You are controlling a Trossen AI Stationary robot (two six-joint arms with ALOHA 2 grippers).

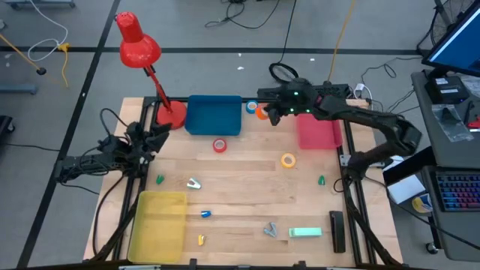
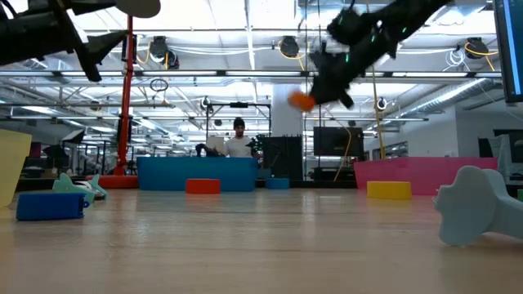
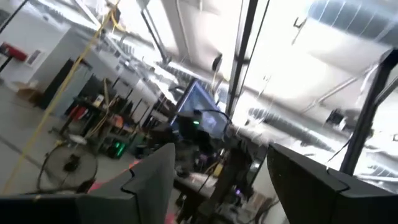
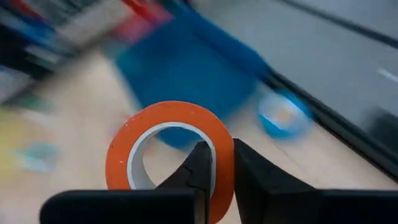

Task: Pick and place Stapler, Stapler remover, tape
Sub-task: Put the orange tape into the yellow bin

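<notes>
Robotics laboratory. A wooden bench [image 1: 247,187] stands on a grey floor strewn with cables [image 1: 247,11]; exposed ceiling ducts [image 2: 245,77] and strip lighting run overhead, monitors [image 1: 457,41] flank the rig, and a person [image 2: 239,140] sits at distant workstations.

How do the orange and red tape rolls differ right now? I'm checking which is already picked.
The orange tape is pinched in the right gripper and lifted off the table; the red tape lies flat on the wood, untouched. Orange is near the blue bin's right end; red sits in front of it. Both are small rings.
</notes>
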